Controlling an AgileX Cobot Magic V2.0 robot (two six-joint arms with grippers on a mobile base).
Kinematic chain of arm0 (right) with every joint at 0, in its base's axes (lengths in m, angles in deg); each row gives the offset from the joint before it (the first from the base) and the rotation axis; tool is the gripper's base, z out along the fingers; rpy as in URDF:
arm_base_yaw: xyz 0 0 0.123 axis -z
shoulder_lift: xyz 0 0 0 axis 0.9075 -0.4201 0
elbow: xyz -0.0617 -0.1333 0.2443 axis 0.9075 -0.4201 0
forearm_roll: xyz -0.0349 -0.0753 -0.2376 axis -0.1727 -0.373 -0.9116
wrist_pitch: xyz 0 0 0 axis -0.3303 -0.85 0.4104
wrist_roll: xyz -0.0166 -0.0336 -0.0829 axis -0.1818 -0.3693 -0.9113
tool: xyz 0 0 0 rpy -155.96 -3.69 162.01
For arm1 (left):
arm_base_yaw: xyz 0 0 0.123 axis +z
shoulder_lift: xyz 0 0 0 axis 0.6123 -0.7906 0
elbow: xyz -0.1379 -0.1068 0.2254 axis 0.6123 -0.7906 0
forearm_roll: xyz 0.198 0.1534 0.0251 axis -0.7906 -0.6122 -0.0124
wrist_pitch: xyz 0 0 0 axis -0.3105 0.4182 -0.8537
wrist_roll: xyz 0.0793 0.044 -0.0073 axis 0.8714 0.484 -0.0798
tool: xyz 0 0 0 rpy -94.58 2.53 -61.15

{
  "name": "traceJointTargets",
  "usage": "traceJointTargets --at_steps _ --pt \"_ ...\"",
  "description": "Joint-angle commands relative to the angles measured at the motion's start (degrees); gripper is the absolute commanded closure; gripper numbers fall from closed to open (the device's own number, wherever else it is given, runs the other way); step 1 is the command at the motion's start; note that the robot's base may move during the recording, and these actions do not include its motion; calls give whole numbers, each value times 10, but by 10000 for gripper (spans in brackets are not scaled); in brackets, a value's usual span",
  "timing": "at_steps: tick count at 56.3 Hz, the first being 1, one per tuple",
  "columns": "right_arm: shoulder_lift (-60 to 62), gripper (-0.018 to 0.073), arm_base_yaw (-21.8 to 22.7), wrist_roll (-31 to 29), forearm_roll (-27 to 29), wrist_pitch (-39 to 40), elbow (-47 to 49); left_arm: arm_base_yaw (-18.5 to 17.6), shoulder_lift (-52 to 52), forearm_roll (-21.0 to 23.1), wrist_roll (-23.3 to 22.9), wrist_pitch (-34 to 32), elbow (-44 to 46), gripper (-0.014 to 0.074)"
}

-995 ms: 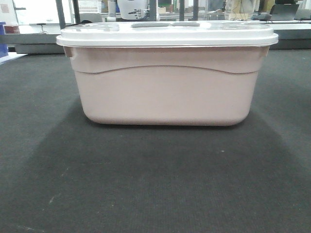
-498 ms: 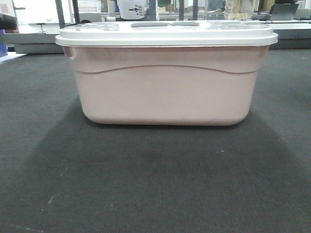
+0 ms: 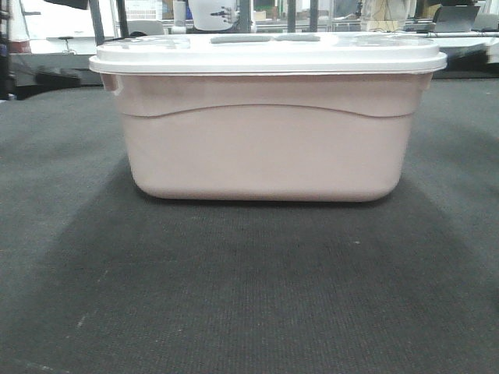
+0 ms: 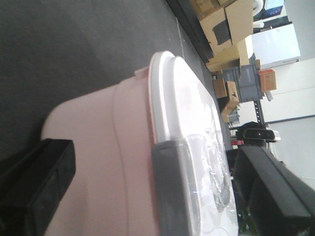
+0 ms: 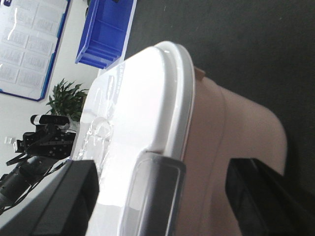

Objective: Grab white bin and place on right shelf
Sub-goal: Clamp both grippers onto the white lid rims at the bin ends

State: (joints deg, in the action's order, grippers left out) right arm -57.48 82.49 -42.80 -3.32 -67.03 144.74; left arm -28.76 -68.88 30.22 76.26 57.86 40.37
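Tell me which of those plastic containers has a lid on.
The white bin, the large pale pinkish tub on the dark carpet: a flat white lid covers it. The smaller blue crate beyond it shows no lid.

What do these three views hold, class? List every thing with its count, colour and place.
white bin: one, pale pinkish-white, centre of the floor.
lid: one, white, shut on the bin.
clips: two, grey, one at each lid end.
floor: dark grey carpet.
blue crates: stacked, count unclear, beyond the bin.
plant: one, green, by the wall.
cardboard boxes: several, brown, background.
left gripper: black, open, astride one bin end.
right gripper: black, open, astride the other.
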Motion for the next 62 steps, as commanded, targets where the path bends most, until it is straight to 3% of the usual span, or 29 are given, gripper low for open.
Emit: traceJointTargets --at_steps 1,18,36,41,47,56,62 --pt "25 -67 -17 -15 61 -86 18 -16 31 66 6 88 19 61" --pt "26 -67 -67 -21 61 -80 18 -63 30 83 6 73 19 97" --pt "26 -56 -76 -22 61 -75 18 -76 30 83 6 64 19 121" --pt "26 30 -76 -22 61 -75 18 -76 30 83 6 65 19 183" --pt "26 207 -76 -22 61 -75 18 -78 30 83 5 72 19 293" --pt "26 462 -76 -22 61 -75 18 -79 30 83 4 88 19 526" --pt "26 500 -76 -22 61 -77 18 -81 30 83 1 88 19 671"
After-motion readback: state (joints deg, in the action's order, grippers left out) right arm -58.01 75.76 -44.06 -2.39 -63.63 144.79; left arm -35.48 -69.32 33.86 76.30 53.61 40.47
